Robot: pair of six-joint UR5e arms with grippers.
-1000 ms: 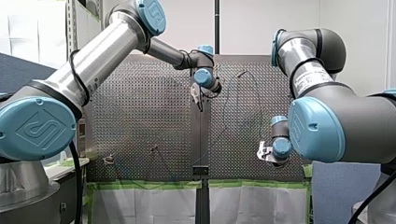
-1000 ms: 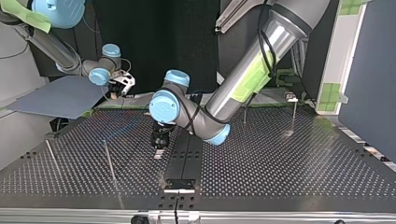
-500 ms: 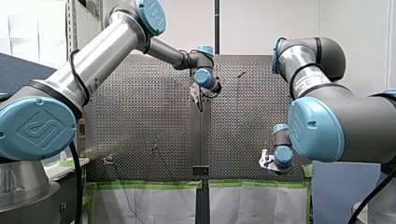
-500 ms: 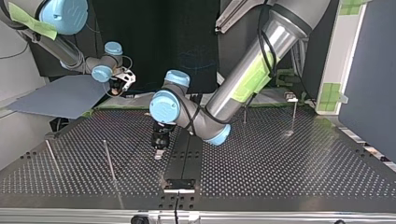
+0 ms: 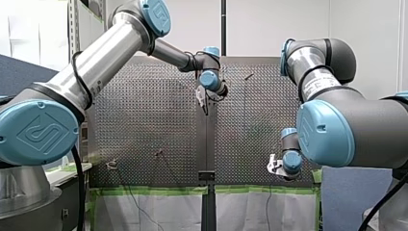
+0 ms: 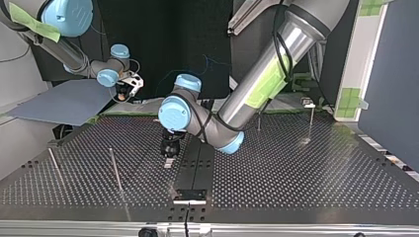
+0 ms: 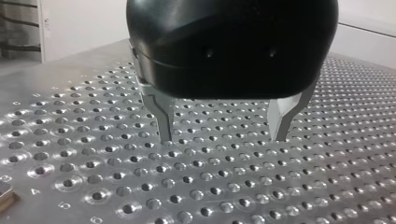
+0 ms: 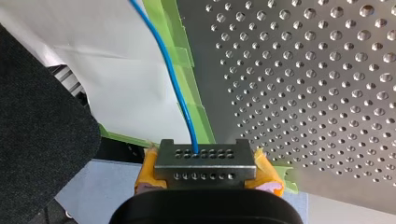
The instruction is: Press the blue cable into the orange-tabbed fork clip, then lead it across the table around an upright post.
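My right gripper [image 8: 196,156], with yellow pads, is shut on the thin blue cable [image 8: 173,79], which runs ahead of it past the table's green-taped edge. This gripper [image 5: 273,166] hangs at the near right edge in the front view, and off the table's far left corner in the top view [image 6: 127,89]. My left gripper [image 7: 223,137] is black with metal fingers [image 7: 164,121], open and empty, just above the perforated plate [image 7: 233,186]. It stands near the table's middle [image 6: 168,154]. A small clip [image 5: 111,165] sits near the front view's lower left; its colour is unclear.
Thin upright posts stand on the table [image 6: 115,170] [image 6: 54,165] [image 6: 310,121] [image 6: 258,121]. A black rail [image 6: 195,168] runs down the table's middle. A grey board [image 6: 64,101] lies beyond the far left corner in the top view. A small object [image 7: 5,196] lies beside my left gripper.
My right gripper dropped toward the front view's near edge, then held still. The cable loop seen over the table a second ago no longer shows there. My left arm has not moved.
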